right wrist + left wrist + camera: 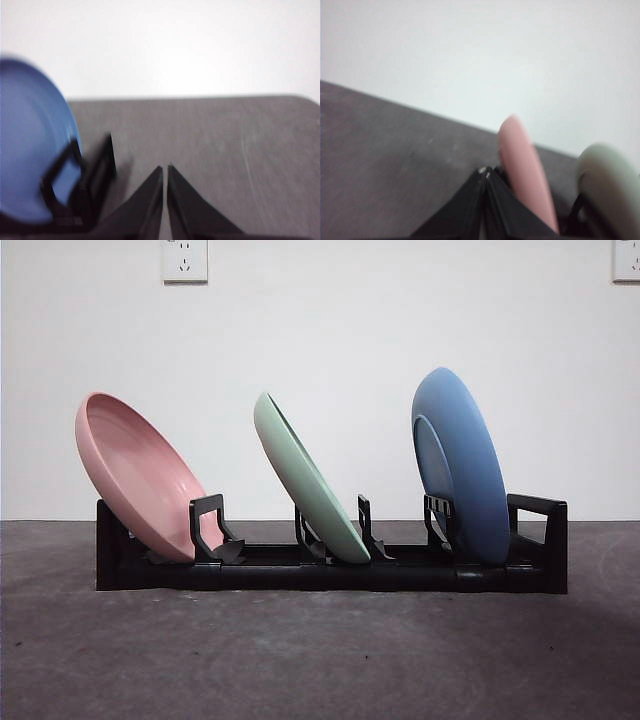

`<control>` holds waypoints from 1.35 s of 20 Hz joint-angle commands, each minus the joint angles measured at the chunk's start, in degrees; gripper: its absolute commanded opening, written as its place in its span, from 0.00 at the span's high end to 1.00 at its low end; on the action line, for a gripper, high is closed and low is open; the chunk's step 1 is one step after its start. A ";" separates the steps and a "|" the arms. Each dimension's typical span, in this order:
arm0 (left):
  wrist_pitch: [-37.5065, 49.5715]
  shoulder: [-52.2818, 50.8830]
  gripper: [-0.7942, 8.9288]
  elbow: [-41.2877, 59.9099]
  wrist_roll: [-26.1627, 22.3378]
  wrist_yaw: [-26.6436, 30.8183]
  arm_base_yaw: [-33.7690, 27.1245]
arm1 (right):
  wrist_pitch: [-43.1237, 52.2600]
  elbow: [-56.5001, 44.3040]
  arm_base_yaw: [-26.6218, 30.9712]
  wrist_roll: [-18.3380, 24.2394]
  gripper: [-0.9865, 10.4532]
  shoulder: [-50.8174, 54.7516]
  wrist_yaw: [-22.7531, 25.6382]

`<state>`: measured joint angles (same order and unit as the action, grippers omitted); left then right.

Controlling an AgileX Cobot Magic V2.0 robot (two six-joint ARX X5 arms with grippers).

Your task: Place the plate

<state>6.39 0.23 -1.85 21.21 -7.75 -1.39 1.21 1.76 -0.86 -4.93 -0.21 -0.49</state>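
Three plates stand leaning in a black rack (330, 570): a pink plate (140, 475) at the left end, a green plate (305, 480) in the middle, a blue plate (465, 465) at the right end. Neither arm shows in the front view. My left gripper (485, 172) is shut and holds nothing, just beside the pink plate (525, 175), with the green plate (610, 185) further along. My right gripper (165, 169) is shut and holds nothing, over the table beside the rack's end post (97, 175) and the blue plate (32, 145).
The rack stands on a dark grey table (320, 660) in front of a white wall. Two wall sockets (185, 260) sit high on the wall.
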 commanded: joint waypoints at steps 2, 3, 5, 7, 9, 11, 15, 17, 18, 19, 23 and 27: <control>5.77 0.00 0.91 1.05 2.49 -1.18 -0.09 | 5.42 -0.15 -0.15 -5.33 0.90 0.00 -2.69; 7.26 0.00 0.91 0.94 2.95 -1.29 -0.09 | 7.26 -0.15 -0.15 -6.05 0.90 0.00 -3.85; 8.76 0.00 0.91 0.15 6.78 -1.27 -0.09 | 10.95 -0.13 -0.15 -8.37 0.90 0.00 -4.39; 8.28 0.02 0.91 -1.55 12.20 -1.09 -0.09 | 14.45 0.13 -0.13 -13.77 0.90 0.00 -4.70; 6.19 0.04 0.91 -4.33 16.79 -1.09 -0.11 | 13.77 1.88 -0.15 -19.08 0.90 -0.07 -6.73; 0.17 0.57 0.91 -8.81 19.21 -1.31 -0.11 | 10.05 4.57 -0.13 -21.20 0.90 -0.68 -8.85; -15.56 5.14 0.91 -21.09 14.19 -2.62 -0.09 | -1.81 12.68 -0.15 -21.64 0.90 -4.22 -13.44; -20.22 8.52 0.91 -26.43 8.76 -5.27 -0.09 | -7.04 17.09 -0.15 -21.55 0.90 -7.02 -16.15; -22.58 10.56 0.91 -29.22 6.21 -6.86 -0.09 | -9.75 19.47 -0.15 -21.24 0.90 -8.70 -17.49; -24.85 12.46 0.91 -31.67 4.28 -8.31 -0.09 | -11.80 21.46 -0.15 -20.90 0.90 -10.21 -18.58; -36.22 20.61 0.91 -41.13 -2.60 -12.55 -0.09 | -19.52 30.10 -0.15 -16.94 0.90 -16.76 -25.05; -48.04 28.41 0.91 -48.22 -10.36 -14.08 -0.09 | -29.75 38.77 -0.20 -11.13 0.90 -23.41 -28.20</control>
<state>-39.35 27.03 -48.42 16.91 -21.41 -1.39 -26.17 38.28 -0.99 -20.27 -22.13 -28.14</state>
